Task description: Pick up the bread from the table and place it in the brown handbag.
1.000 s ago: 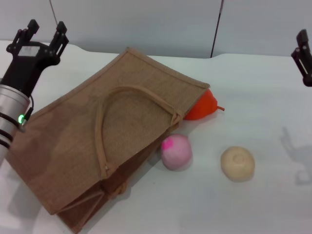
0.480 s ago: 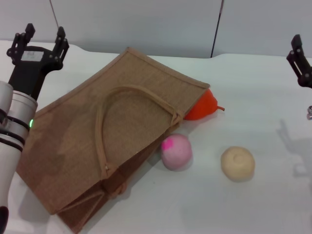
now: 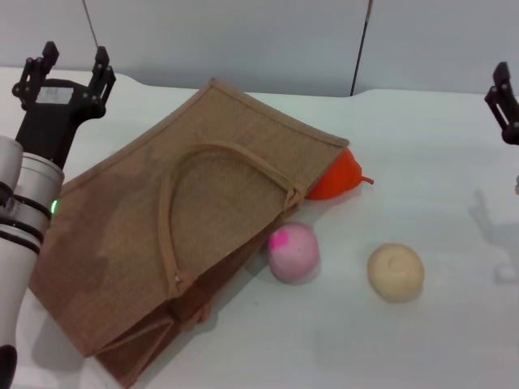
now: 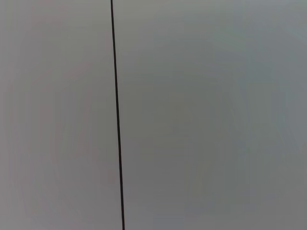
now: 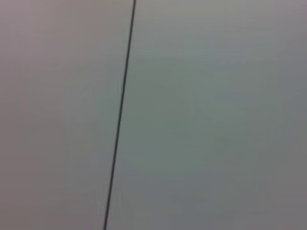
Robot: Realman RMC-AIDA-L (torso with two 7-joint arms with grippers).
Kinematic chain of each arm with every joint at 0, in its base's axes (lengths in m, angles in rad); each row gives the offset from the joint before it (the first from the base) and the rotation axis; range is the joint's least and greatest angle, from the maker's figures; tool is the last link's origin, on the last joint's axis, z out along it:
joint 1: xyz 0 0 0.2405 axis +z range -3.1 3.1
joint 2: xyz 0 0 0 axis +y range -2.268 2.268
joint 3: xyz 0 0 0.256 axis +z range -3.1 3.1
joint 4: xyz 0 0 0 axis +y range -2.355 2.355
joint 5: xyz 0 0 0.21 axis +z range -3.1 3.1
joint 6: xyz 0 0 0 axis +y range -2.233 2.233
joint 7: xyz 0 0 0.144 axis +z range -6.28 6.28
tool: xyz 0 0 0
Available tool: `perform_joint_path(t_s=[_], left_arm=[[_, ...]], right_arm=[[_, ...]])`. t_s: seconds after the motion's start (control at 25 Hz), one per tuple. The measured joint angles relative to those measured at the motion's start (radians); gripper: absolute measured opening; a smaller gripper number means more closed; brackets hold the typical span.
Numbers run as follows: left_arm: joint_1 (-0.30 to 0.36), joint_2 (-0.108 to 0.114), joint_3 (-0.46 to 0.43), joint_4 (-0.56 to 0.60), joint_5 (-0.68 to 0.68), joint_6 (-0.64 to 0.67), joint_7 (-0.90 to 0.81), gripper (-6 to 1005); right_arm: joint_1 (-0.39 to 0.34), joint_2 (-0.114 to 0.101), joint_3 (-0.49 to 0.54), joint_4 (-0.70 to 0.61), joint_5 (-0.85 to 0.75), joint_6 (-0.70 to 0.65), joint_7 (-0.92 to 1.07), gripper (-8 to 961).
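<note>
The brown handbag (image 3: 186, 235) lies flat on the white table (image 3: 438, 340), its looped handles on top and its mouth toward the front. No ridged elongated bread shows in any view. My left gripper (image 3: 71, 66) is raised at the far left, above the bag's back corner, open and empty. My right gripper (image 3: 507, 101) is raised at the far right edge of the head view and partly cut off. Both wrist views show only a grey wall with a dark seam.
An orange fruit (image 3: 340, 177) sticks out from under the bag's right edge. A pink ball (image 3: 293, 251) lies against the bag's right side. A round pale beige bun (image 3: 395, 271) lies to the right of the ball.
My left arm has shifted slightly and straightened, with the gripper still raised at the far left. My right gripper has wobbled a little at the right edge. The bag and foods have not moved.
</note>
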Motion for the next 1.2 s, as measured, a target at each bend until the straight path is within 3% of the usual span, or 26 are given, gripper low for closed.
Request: perform_joint_path(t_s=[0.68, 1.2], left_arm=[[0.006, 0.001, -0.001, 0.001, -0.015, 0.011, 0.000, 707], [0.052, 0.001, 0.004, 0.006, -0.014, 0.152, 0.000, 707]], right_arm=[[0.009, 0.000, 0.001, 0.006, 0.023, -0.033, 0.000, 894], [0.013, 0.000, 0.000, 0.019, 0.063, -0.090, 0.000, 893]])
